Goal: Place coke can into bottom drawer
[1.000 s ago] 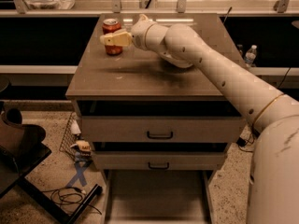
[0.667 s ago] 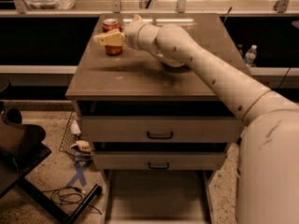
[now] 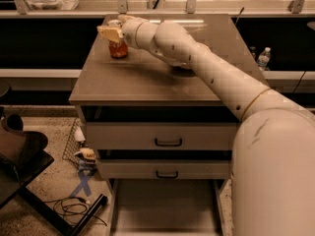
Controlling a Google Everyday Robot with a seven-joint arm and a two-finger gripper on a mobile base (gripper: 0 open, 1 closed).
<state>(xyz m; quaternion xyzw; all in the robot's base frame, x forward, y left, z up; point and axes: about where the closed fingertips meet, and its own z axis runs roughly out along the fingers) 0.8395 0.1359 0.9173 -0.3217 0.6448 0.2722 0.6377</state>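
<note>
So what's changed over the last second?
The claw has edged left and now overlaps the upper part of the coke can; whether it has taken hold isn't visible. The can stands where it was on the cabinet top, and the bottom drawer stays pulled out.

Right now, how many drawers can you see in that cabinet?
3: the upper drawer and the middle drawer, both shut, and the bottom drawer pulled open below them. The gripper is at the coke can on top.
</note>
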